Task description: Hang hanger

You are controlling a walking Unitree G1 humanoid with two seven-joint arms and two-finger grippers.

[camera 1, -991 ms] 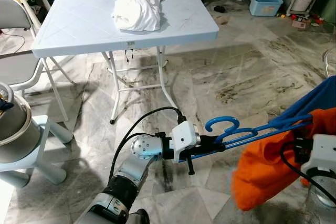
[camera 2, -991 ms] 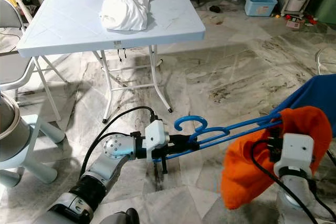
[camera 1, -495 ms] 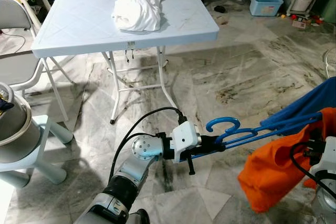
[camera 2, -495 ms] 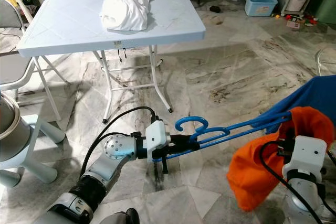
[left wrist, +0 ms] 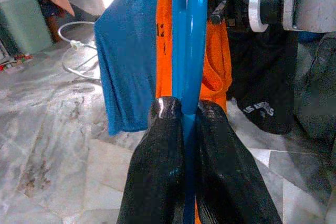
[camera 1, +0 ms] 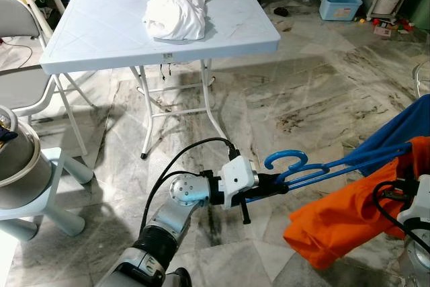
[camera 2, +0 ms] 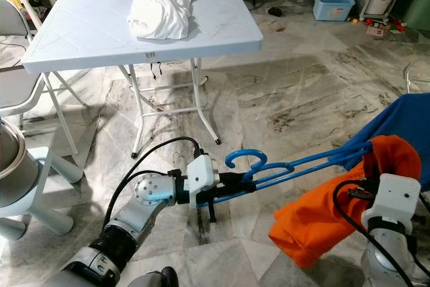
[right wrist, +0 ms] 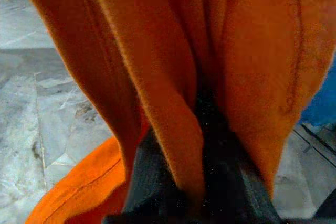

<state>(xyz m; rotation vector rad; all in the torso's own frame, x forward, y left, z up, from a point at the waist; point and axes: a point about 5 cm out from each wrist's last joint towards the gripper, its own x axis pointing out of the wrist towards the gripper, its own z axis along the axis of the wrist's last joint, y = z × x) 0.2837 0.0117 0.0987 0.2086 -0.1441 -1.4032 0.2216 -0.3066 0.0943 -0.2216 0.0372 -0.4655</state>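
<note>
A blue plastic hanger is held level above the marble floor, its hook pointing up. My left gripper is shut on the hanger's bar; in the left wrist view its fingers pinch the blue bar. A blue garment hangs behind the hanger's far end. An orange garment droops from that end, and my right gripper is shut on a fold of that orange cloth. The right wrist sits at the far right.
A light blue folding table stands ahead with a crumpled white cloth on it. A grey chair and a metal pot are at the left. Storage bins and shelves stand at the back right.
The orange garment has spread to the left under the hanger. My right wrist shifted slightly right. The left gripper and hanger stayed put.
</note>
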